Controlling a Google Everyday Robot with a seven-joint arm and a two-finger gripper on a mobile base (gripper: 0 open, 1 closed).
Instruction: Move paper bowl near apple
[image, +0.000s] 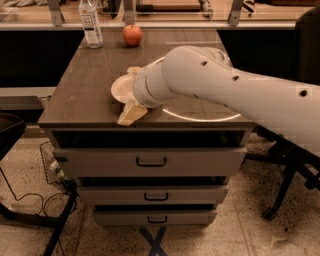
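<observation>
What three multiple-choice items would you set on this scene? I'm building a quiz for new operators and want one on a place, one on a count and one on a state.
1. Where is the hand?
A. up at the far edge
B. at the paper bowl, near the front edge of the cabinet top
C. down by the floor

2. How many drawer handles show on the front?
A. one
B. two
C. three

3. How does the clear bottle stand?
A. upright
B. on its side
C. upside down

Key:
1 B: the hand sits at the bowl, well apart from the apple at the far edge.
2 C: three handles sit one below another.
3 A: it rests on its base, left of the apple.
</observation>
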